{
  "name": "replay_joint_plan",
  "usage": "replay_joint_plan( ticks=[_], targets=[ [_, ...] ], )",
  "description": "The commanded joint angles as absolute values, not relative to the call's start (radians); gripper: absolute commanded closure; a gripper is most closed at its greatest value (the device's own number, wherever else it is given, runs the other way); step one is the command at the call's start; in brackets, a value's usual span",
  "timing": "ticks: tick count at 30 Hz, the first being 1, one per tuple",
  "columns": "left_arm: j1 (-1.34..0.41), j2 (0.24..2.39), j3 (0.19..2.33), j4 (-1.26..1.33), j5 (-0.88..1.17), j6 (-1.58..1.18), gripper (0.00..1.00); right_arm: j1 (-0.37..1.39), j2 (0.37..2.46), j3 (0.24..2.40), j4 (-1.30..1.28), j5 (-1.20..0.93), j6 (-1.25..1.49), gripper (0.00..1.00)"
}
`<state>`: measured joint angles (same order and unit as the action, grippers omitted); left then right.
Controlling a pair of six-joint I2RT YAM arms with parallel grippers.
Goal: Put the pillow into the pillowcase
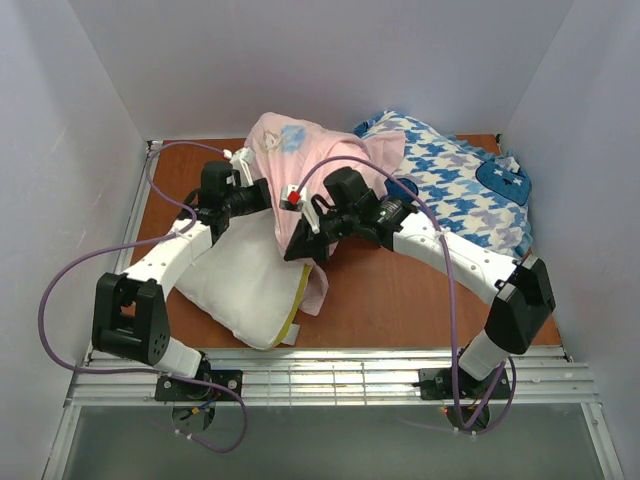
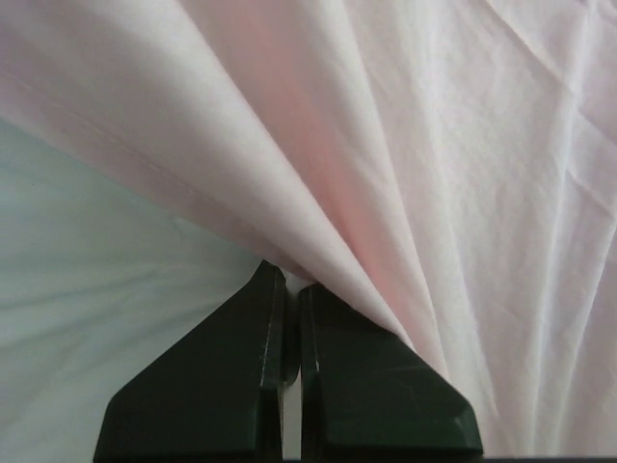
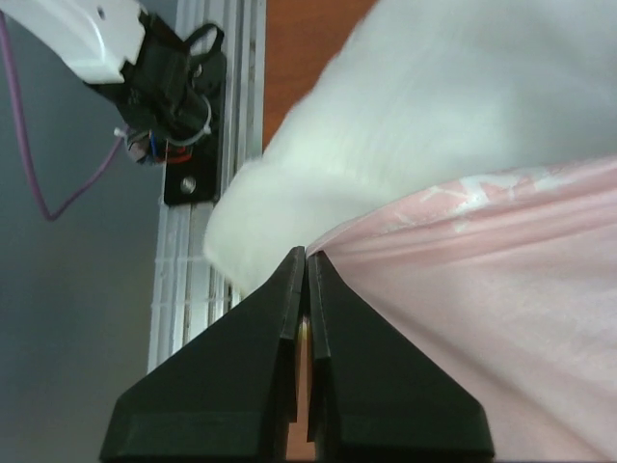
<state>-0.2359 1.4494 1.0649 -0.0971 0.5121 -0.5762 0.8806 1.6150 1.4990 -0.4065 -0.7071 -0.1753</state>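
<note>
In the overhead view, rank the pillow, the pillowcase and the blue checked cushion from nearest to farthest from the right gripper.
1. pillowcase: pinched in the right gripper and draped up behind it.
2. pillow: right beside the fingertips, on their left, toward the near edge.
3. cushion: at the back right, clearly farthest.

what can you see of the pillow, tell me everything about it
The pillow is white, soft and plump-looking, roughly rectangular, with a yellow strip along its near right edge. It lies flat on the brown table, left of centre, one corner toward the near rail. The pink pillowcase is draped over its far right end and hangs down past the yellow strip; whether that end is inside the case cannot be told. The left arm crosses above its left side.
</note>
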Motion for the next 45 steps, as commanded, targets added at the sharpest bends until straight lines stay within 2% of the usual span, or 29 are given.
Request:
replay_joint_plan(
  ticks=[1, 5, 6, 7, 8, 9, 11, 12, 19, 23, 26, 28, 30, 36, 40, 45],
  targets=[
    [-0.253, 1.453, 1.068, 0.008, 0.437, -0.400, 1.00, 0.862, 1.533, 1.349, -0.471, -0.827, -0.160, 0.99],
    [-0.301, 1.482, 0.991, -0.090, 0.570, -0.241, 1.00, 0.818, 1.468, 1.218, -0.491, -0.839, -0.137, 0.99],
    [-0.307, 1.476, 0.965, -0.130, 0.590, -0.221, 0.97, 0.813, 1.444, 1.201, -0.489, -0.828, -0.140, 0.99],
    [-0.305, 1.470, 0.957, -0.152, 0.601, -0.207, 0.84, 0.811, 1.437, 1.181, -0.489, -0.798, -0.146, 0.99],
    [-0.298, 1.467, 0.963, -0.226, 0.623, -0.168, 0.57, 0.811, 1.431, 1.175, -0.494, -0.779, -0.155, 0.99],
    [-0.287, 1.465, 0.974, -0.267, 0.662, -0.126, 0.42, 0.810, 1.431, 1.169, -0.495, -0.763, -0.175, 0.99],
    [-0.253, 1.436, 1.015, -0.337, 0.698, -0.065, 0.28, 0.804, 1.445, 1.152, -0.497, -0.703, -0.202, 0.99],
    [-0.235, 1.421, 1.025, -0.386, 0.698, -0.042, 0.02, 0.793, 1.457, 1.149, -0.508, -0.696, -0.212, 0.99],
    [-0.025, 1.402, 1.235, -0.748, 0.646, 0.267, 0.02, 0.762, 1.551, 1.147, -0.543, -0.710, -0.227, 0.99],
    [0.051, 1.466, 1.232, -0.856, 0.536, 0.452, 0.02, 0.765, 1.581, 1.160, -0.552, -0.739, -0.224, 0.99],
    [0.067, 1.515, 1.181, -0.842, 0.474, 0.531, 0.02, 0.773, 1.612, 1.228, -0.624, -0.761, -0.270, 0.59],
    [0.081, 1.545, 1.135, -0.818, 0.457, 0.555, 0.02, 0.761, 1.620, 1.305, -0.640, -0.701, -0.287, 0.39],
    [0.083, 1.565, 1.094, -0.772, 0.453, 0.567, 0.02, 0.729, 1.631, 1.397, -0.641, -0.655, -0.295, 0.27],
    [0.081, 1.687, 1.057, -0.726, 0.489, 0.618, 0.02, 0.655, 1.793, 1.674, -0.655, -0.557, -0.299, 0.24],
    [0.081, 1.700, 1.078, -0.705, 0.509, 0.644, 0.02, 0.614, 1.894, 1.846, -0.699, -0.566, -0.284, 0.24],
    [0.086, 1.622, 1.172, -0.802, 0.512, 0.723, 0.02, 0.586, 1.916, 1.893, -0.735, -0.600, -0.291, 0.23]
  ],
)
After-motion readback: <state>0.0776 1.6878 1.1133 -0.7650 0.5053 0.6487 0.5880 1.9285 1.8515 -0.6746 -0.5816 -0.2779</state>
